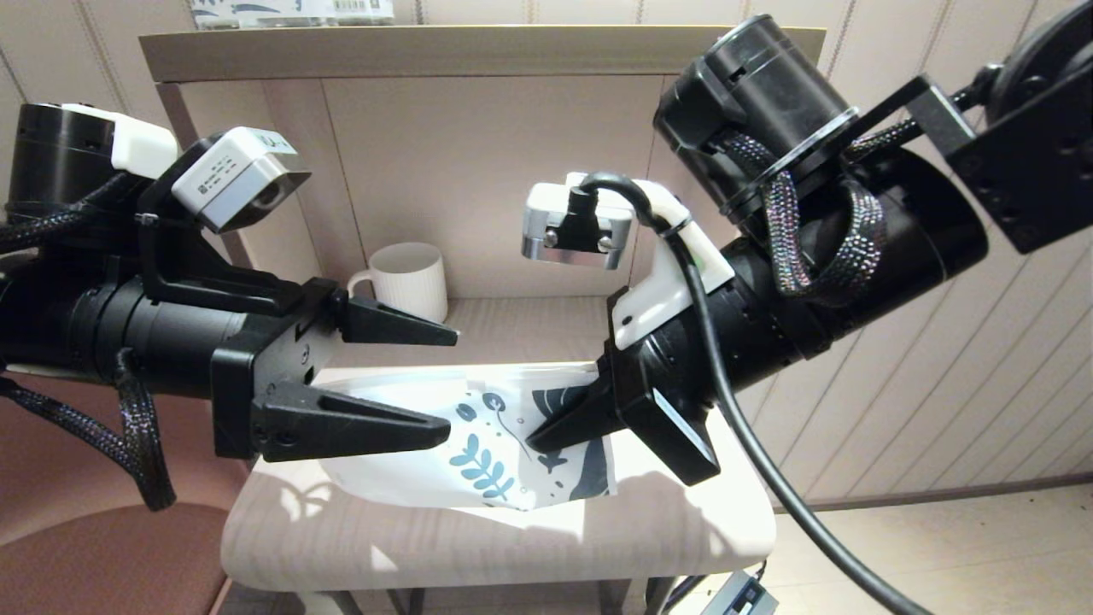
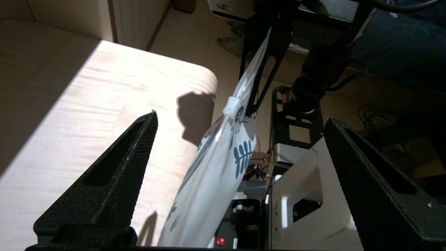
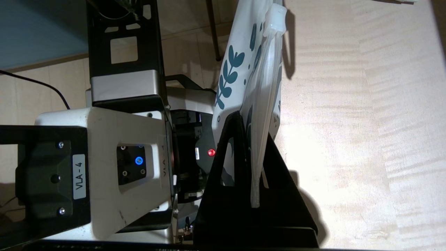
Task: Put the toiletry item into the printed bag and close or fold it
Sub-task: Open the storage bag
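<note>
The printed bag (image 1: pixel 478 444), white with blue-teal leaves, hangs tilted just above the pale table (image 1: pixel 427 534). My right gripper (image 1: pixel 540 440) is shut on its top edge near the printed end. In the right wrist view the gripper (image 3: pixel 254 127) pinches the zip strip of the bag (image 3: pixel 240 59), with the white slider (image 3: pixel 275 14) farther along. My left gripper (image 1: pixel 451 384) stands open beside the bag's plain end, touching nothing. In the left wrist view the bag (image 2: pixel 216 157) hangs between the spread fingers (image 2: pixel 118 164) and the slider (image 2: pixel 231 106) shows. The toiletry item is out of view.
A white ribbed mug (image 1: pixel 410 278) stands at the back inside the shelf niche (image 1: pixel 478 171). A printed package (image 1: pixel 290 10) lies on top of the shelf. A brown seat (image 1: pixel 102 555) is at the lower left. The robot's base (image 3: pixel 118 164) sits below the table's edge.
</note>
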Robot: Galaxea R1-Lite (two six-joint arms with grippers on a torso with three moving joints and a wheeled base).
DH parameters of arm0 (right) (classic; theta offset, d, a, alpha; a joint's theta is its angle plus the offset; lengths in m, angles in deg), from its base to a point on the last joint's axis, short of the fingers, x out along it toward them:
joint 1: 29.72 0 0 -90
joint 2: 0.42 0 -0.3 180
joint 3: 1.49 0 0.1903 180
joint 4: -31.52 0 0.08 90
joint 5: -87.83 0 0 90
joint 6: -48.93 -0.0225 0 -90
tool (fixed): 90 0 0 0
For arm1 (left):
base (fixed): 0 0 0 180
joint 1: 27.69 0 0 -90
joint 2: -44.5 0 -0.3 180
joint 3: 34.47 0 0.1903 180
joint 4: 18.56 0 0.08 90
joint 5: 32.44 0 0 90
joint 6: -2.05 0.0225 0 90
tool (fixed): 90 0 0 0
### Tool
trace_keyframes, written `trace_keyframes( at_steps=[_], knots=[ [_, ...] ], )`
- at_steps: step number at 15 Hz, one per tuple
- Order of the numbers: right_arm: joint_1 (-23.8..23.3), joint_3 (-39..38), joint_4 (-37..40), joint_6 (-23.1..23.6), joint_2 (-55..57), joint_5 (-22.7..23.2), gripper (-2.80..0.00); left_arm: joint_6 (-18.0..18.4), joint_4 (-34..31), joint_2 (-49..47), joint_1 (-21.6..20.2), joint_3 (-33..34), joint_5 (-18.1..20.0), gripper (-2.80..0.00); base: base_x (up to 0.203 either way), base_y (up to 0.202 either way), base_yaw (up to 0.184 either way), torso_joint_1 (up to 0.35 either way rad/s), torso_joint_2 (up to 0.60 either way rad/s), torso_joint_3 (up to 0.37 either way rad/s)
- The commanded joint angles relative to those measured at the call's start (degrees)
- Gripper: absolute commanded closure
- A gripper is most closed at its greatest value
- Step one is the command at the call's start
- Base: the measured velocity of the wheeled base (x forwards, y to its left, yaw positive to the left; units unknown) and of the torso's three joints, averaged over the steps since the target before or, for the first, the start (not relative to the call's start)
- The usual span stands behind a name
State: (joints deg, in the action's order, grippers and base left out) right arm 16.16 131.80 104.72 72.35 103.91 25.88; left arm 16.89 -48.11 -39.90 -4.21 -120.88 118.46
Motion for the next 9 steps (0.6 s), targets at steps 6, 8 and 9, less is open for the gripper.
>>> trace_keyframes(
  at_steps=[6,8,9],
  knots=[
    [1.57,0.89,1.14,1.1,-0.1,0.16,0.0,0.63,0.03,-0.24,-0.01,-0.51,0.44,-2.8,0.0,0.0,0.0,0.0,0.0,0.0],
    [1.66,1.78,1.07,1.1,0.72,0.16,0.0,0.72,0.03,-0.24,-0.01,-0.59,0.44,-2.8,0.0,0.0,0.0,0.0,0.0,0.0],
    [1.66,1.78,0.96,1.1,0.88,0.16,0.0,0.72,0.03,-0.24,-0.01,-0.41,0.44,-2.8,0.0,0.0,0.0,0.0,0.0,0.0]
  ],
)
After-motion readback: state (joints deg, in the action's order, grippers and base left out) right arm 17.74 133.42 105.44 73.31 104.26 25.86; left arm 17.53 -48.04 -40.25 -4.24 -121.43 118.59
